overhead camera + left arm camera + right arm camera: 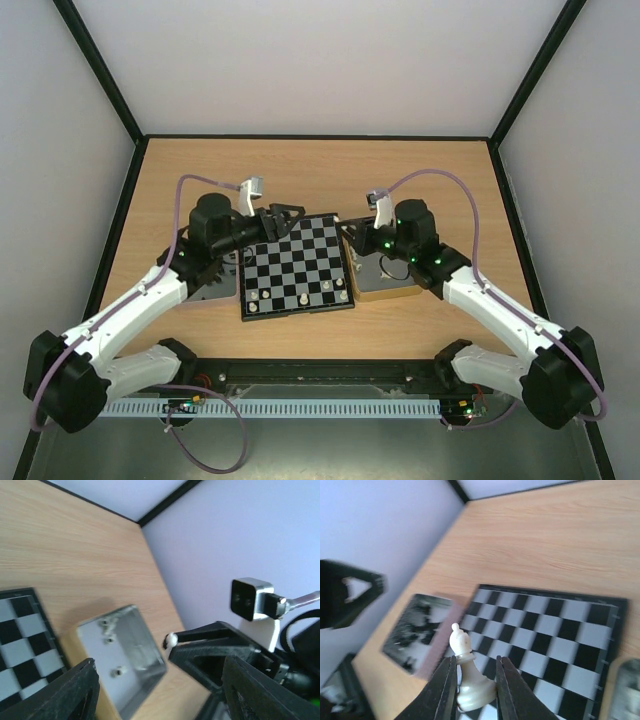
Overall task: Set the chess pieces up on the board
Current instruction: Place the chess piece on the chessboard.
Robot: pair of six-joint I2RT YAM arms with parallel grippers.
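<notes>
Currently a cream-white chess piece (pixel 472 685) is pinched upright between the jaws of the right gripper (pixel 475 661), raised near the right edge of the board (pixel 300 255). The left gripper (pixel 285 217) is held empty, jaws spread, over the board's far left corner. A few white pieces (pixel 303 299) are stood on its near rows.

Wooden table (pixel 310 170); shallow metal left tin (pixel 222 288) and right tin (pixel 132 640) well apart; pale walls (pixel 300 60) behind.

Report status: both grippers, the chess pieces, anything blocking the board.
Right gripper shut on a small cream-white chess piece, aloft. Left gripper open, empty, at far edge of black-and-silver checkered board. Few cream pieces on near rows; middle squares bare.
</notes>
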